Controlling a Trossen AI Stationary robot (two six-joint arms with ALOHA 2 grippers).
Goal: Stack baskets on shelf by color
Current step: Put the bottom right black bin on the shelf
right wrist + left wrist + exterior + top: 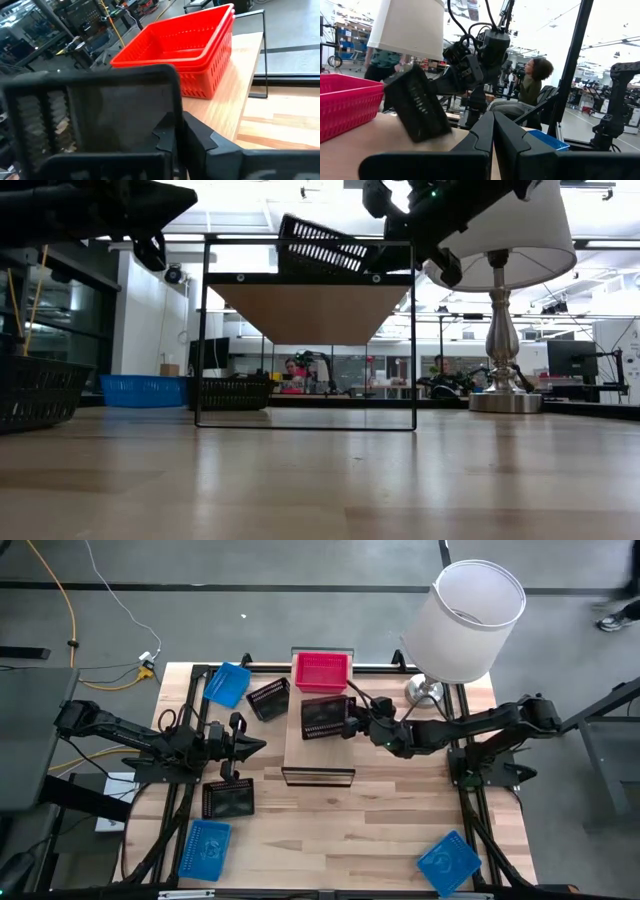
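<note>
Grey floor [300,565] with yellow cable [72,610], white-shaded lamp [465,620], perhaps desks behind.

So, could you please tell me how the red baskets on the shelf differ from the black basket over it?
The red baskets sit flat at one end of the shelf; the black basket is tilted, one edge raised. The red ones stand free and nested; the black one is held by the right gripper. Both are shallow mesh baskets.
</note>
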